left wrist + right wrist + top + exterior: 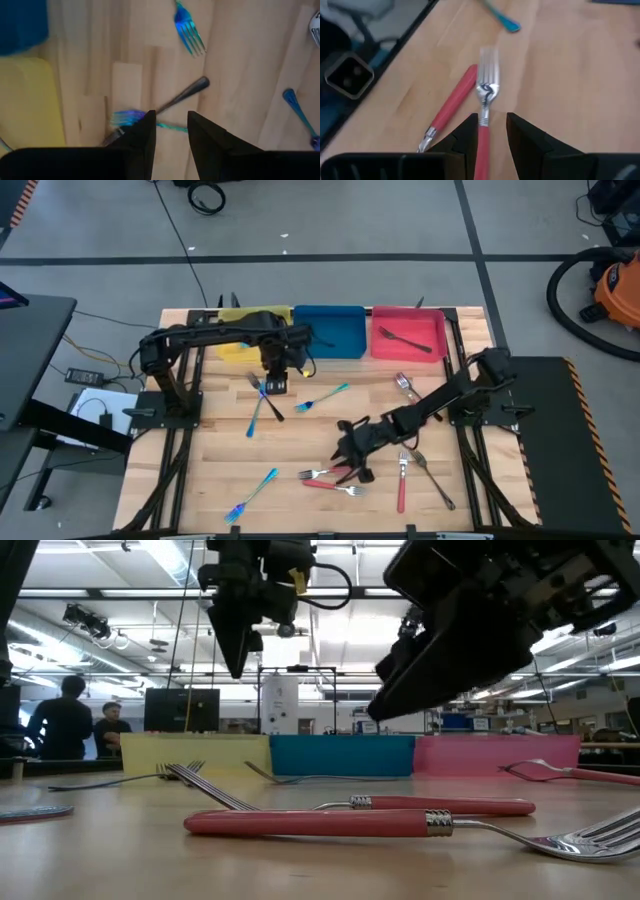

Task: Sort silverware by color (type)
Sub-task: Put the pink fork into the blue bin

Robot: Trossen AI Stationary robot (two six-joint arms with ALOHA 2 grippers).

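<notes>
Right wrist view, red-handled silver fork [483, 120] between open right jaws, left jaws open too

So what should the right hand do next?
Probably lower and close: the right hand is open, its fingers either side of the red-handled silver fork lying flat on the wooden table, nothing gripped yet.

Red-handled forks [330, 822] (side by side) before trays [340, 755]

both claws [272, 385] [352, 465] hover (fingers parted)
</notes>
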